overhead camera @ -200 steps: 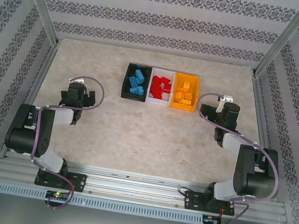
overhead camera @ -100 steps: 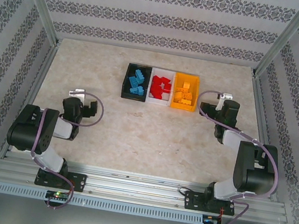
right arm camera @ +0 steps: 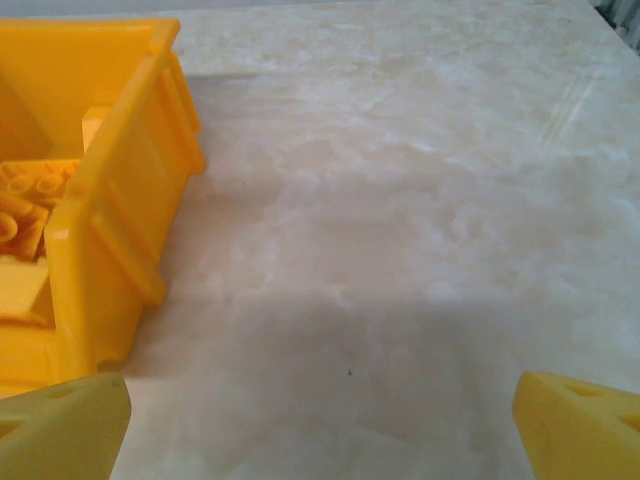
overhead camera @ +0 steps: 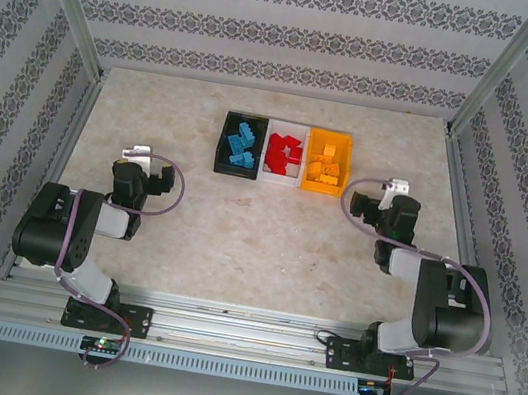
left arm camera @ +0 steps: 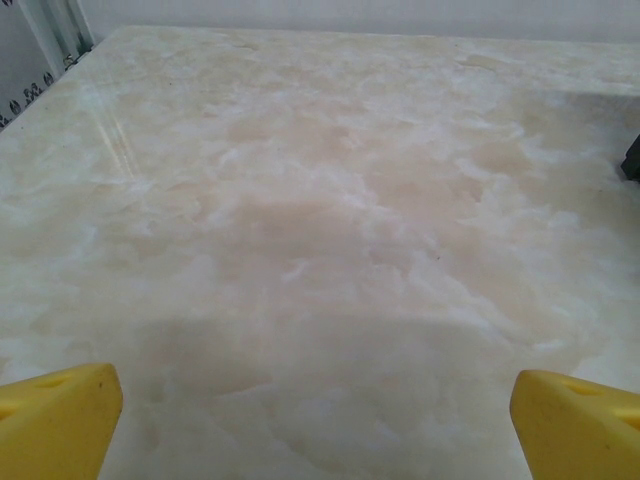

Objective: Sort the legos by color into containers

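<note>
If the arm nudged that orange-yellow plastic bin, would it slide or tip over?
Probably slide: the orange-yellow plastic bin sits low and flat on the smooth glossy tabletop. It looks thin-walled, so likely light, even holding its yellow bricks.

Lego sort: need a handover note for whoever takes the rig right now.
Left claw: open, empty, over bare table on the left side.
Right claw: open, empty, just right of the yellow bin.
Bins in a row: blue legos in black bin, red legos in white bin, yellow legos in yellow bin.
Done: every lego in view is sorted by color.
Left: apparently nothing to pick; park the arms.
</note>
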`<state>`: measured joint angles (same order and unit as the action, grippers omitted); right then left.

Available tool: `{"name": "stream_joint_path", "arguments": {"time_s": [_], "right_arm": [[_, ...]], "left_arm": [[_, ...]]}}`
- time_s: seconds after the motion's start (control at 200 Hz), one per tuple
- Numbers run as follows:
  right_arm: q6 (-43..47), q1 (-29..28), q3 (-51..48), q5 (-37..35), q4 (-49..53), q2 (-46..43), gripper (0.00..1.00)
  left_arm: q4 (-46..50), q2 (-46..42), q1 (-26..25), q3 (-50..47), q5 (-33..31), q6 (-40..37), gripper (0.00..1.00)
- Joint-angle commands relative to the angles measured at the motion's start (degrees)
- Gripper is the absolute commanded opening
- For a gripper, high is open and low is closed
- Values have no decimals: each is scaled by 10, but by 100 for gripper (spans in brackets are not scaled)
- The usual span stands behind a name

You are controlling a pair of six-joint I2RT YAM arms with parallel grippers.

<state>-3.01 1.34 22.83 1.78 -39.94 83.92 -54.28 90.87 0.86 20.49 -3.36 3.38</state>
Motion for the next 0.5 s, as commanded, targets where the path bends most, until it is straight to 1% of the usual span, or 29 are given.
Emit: {"name": "stream_joint_path", "arguments": {"time_s": [0.0, 0.09, 0.17, 0.265, 0.495], "right_arm": [[-2, -4, -47, -19, -147, 2, 98], [1, -4, -57, -12, -191, 25, 98], [3, -5, -36, -6, -146, 21, 98], [1, -8, -7, -18, -106, 23, 98], [12, -18, -6, -31, -106, 25, 98]], "left_arm": [[-31, -1, 3, -4, 11, -9, 100], [-26, 0, 3, -1, 15, -11, 100], [-18, -1, 3, 3, 16, -11, 100], [-19, -2, 3, 3, 16, -11, 100], [-19, -1, 3, 3, 17, -12, 100]]}}
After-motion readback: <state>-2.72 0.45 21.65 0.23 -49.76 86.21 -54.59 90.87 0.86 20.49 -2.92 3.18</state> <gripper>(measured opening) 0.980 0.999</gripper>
